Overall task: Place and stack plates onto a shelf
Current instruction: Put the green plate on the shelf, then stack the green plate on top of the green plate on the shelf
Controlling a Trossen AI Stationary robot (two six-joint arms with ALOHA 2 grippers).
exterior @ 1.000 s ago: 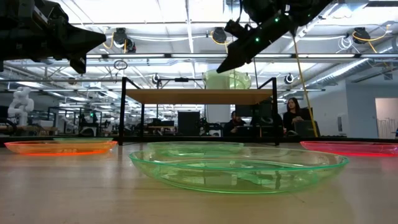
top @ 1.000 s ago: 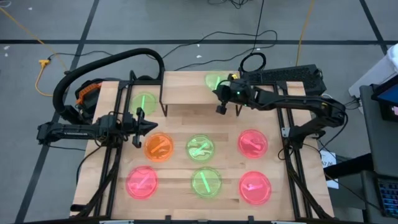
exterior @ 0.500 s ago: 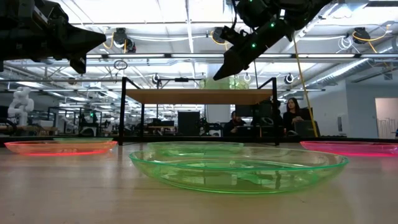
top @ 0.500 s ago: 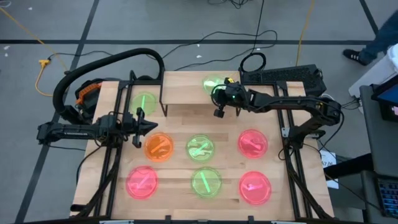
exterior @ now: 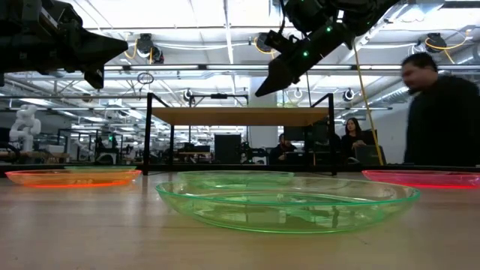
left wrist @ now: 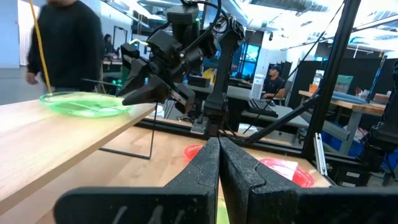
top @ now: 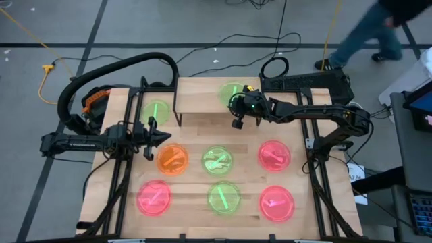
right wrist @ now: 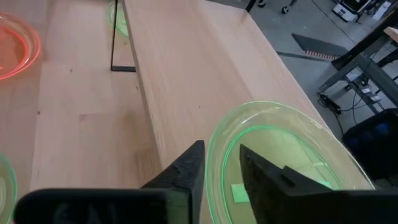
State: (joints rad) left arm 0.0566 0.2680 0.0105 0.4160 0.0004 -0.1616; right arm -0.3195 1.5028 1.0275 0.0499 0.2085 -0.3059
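One green plate (right wrist: 283, 163) now lies on the shelf (top: 202, 94) with my right end effector (right wrist: 219, 165) slightly open astride its rim, my left end effector (left wrist: 217, 163) waits closed, and seven plates remain on the table (top: 243, 196).

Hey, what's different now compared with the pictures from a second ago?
The right gripper slid toward the robot's left along the small light-wood shelf, lowering the translucent green plate from tilted to flat on the board; its fingers are now parted at the rim. A person walked in. The left gripper and other plates stayed put.
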